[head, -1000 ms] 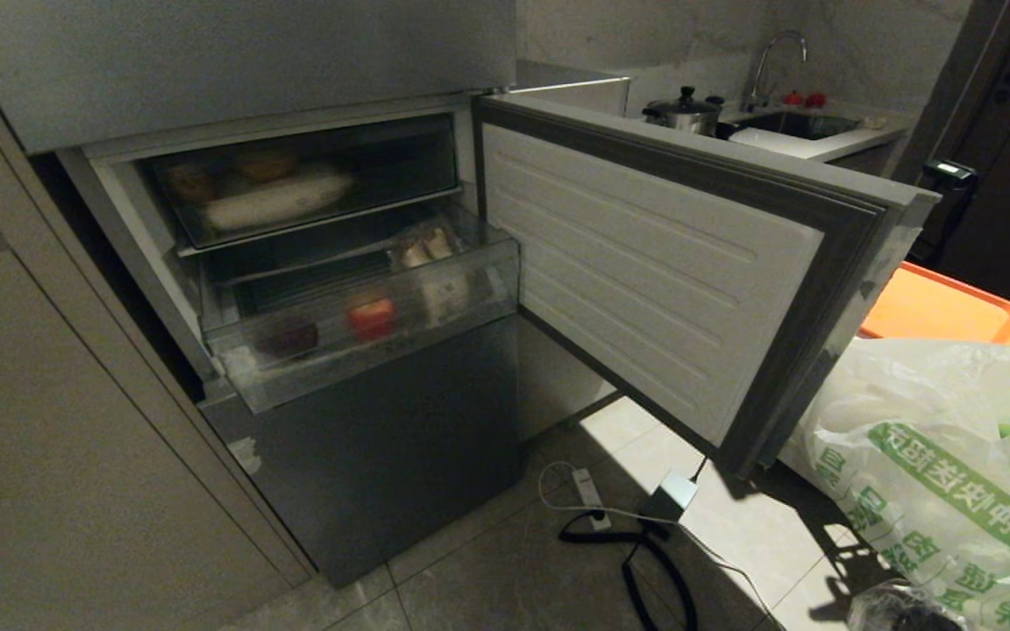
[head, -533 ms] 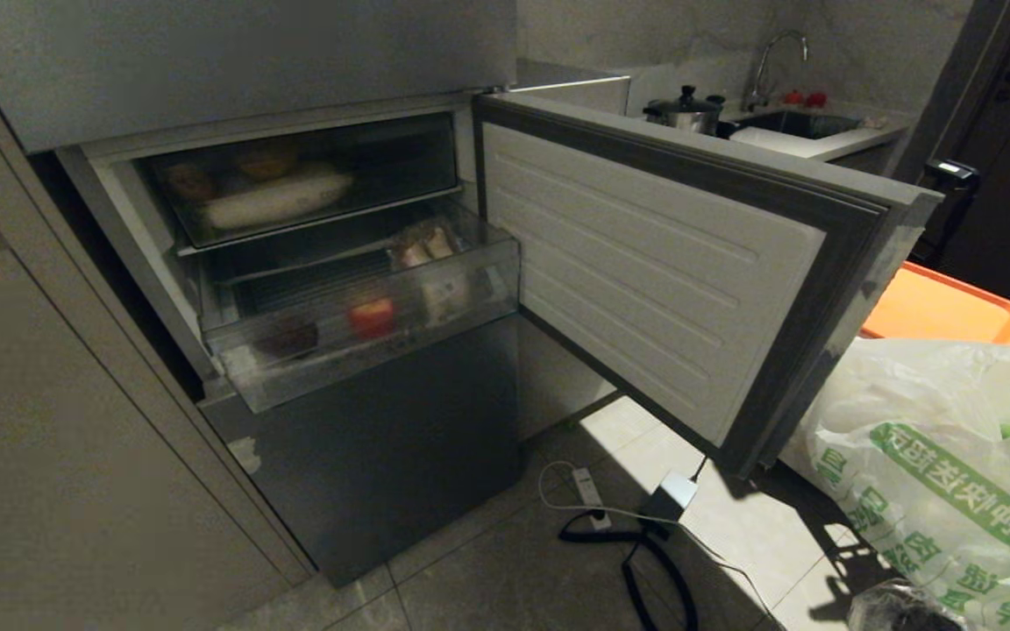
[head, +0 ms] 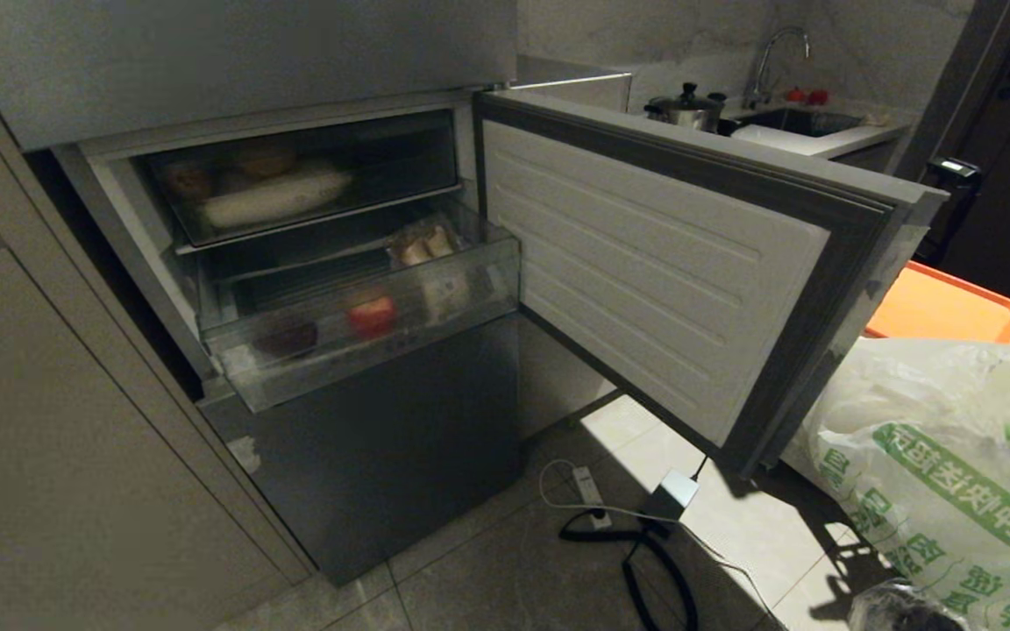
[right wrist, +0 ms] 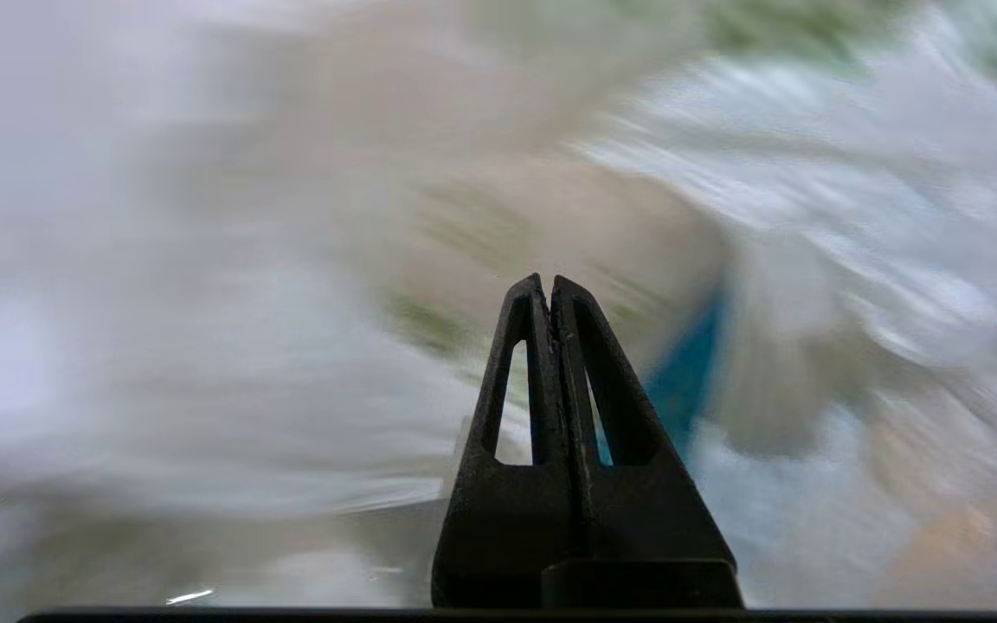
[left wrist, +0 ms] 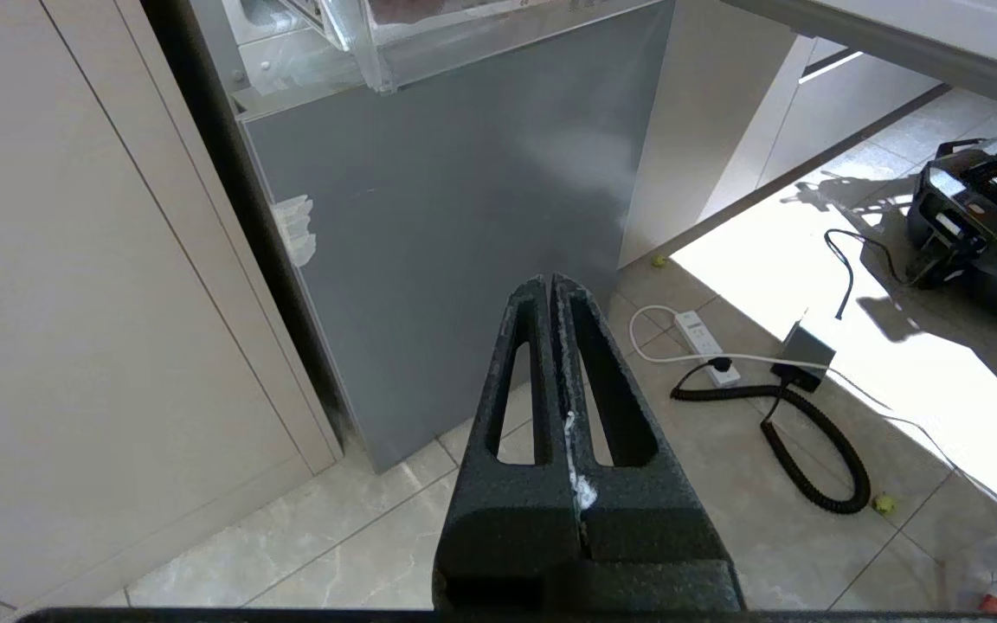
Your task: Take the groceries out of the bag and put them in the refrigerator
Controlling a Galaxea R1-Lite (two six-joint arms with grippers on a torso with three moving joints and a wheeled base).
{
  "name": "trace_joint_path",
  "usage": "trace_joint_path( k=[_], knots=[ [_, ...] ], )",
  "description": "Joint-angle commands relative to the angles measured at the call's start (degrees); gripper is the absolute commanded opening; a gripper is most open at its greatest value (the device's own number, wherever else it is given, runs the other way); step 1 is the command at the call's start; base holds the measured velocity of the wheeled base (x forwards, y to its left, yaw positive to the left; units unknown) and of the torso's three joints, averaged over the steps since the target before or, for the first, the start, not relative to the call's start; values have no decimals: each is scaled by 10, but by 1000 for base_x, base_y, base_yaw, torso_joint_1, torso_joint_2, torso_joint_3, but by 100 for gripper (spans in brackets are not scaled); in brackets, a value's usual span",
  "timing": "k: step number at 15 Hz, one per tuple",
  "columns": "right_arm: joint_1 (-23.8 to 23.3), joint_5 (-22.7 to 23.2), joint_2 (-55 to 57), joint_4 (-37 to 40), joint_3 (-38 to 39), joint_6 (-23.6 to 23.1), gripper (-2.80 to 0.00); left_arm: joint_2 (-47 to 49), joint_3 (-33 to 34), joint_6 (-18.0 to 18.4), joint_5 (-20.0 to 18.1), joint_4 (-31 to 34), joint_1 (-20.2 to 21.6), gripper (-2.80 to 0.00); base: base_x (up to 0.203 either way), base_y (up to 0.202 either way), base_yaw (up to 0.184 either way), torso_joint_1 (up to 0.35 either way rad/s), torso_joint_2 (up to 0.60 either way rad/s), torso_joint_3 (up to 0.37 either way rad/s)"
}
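So the fridge (head: pixel 356 456) fills the left and middle of the head view, with one of its middle doors (head: pixel 672 280) swung wide open toward the right, white ribbed inner side facing the camera. Inside there's an upper clear drawer (head: pixel 295 180) with a long pale thing and a couple of roundish items that are too dim to name, and below it a second clear drawer (head: pixel 365 315) pulled out a bit, holding a red item (head: pixel 371 313), something dark next to it and some pale stuff toward its back right. The shopping bag (head: pixel 935 473), white crinkly plastic with green characters, sits at the lower right of the frame, with an orange tray (head: pixel 943 311) just behind it. On the floor tiles between fridge and bag lies a power strip (head: pixel 590 498) with a coiled black cable (head: pixel 645 561). Way back at the upper right there's a counter with a sink (head: pixel 799 123), faucet and a lidded pot (head: pixel 685 109). The right arm pokes in at the right edge of the head view, over the bag; its wrist view is all motion blur, white plastic with bits of green and blue, but the right gripper (right wrist: pixel 550 285) clearly has its fingers pressed together with nothing between them. The left gripper (left wrist: pixel 550 285) is also closed tight and empty, pointing nearly level toward the grey lower fridge door.
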Motion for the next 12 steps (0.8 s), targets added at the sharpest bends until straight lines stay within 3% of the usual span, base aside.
trace_joint_path(
  k=[1,5,8,12],
  knots=[
    [-26,-1,13,14,-6,7,-280,1,0,0,0,0,0,-280,0,0,0,0,0,0],
    [-55,-28,18,61,12,72,-280,1,0,0,0,0,0,-280,0,0,0,0,0,0],
    [-71,16,18,63,48,83,-280,1,0,0,0,0,0,-280,0,0,0,0,0,0],
    [-122,13,8,76,57,84,-280,1,0,0,0,0,0,-280,0,0,0,0,0,0]
  ],
)
